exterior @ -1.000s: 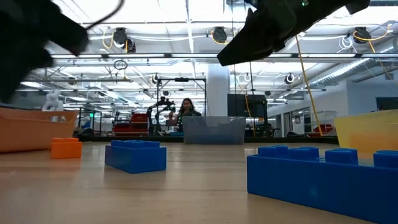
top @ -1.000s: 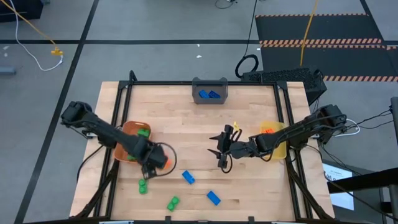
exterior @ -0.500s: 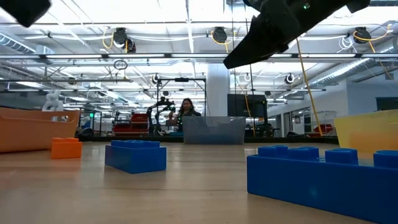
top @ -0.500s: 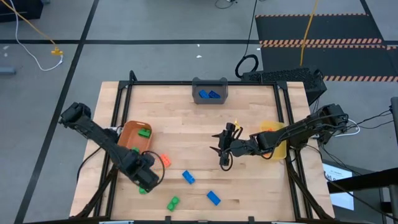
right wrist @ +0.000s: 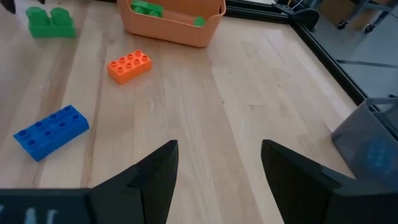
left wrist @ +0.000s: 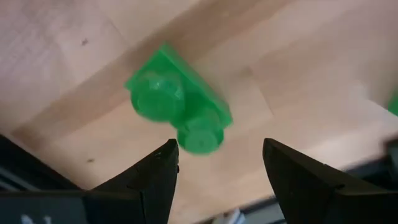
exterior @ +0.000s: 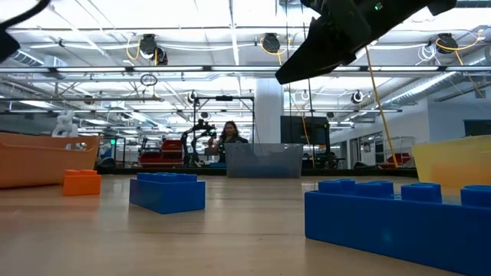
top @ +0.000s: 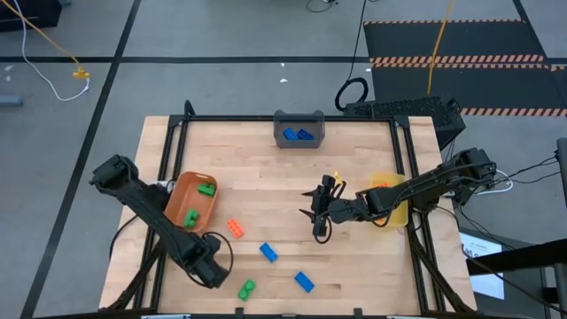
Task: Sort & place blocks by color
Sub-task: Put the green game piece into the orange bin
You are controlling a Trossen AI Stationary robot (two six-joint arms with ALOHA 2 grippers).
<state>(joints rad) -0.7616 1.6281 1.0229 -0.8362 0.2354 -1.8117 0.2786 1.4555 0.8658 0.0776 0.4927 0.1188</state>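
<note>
Jaws spread on left gripper (left wrist: 217, 163) over green brick (left wrist: 178, 111), near counter's front-left edge; off-centre closing could knock brick away. Right gripper (right wrist: 217, 163) released, idle mid-counter.

No text, label, brand, number or sign can be read anywhere in these views.

Green brick (left wrist: 178, 115) — orange brick (right wrist: 129, 66), blue brick (right wrist: 51, 131) — pale wooden table (top: 266, 177).

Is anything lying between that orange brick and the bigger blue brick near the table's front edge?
Yes: in the high view a smaller blue brick sits between the orange brick and the bigger blue brick.
</note>
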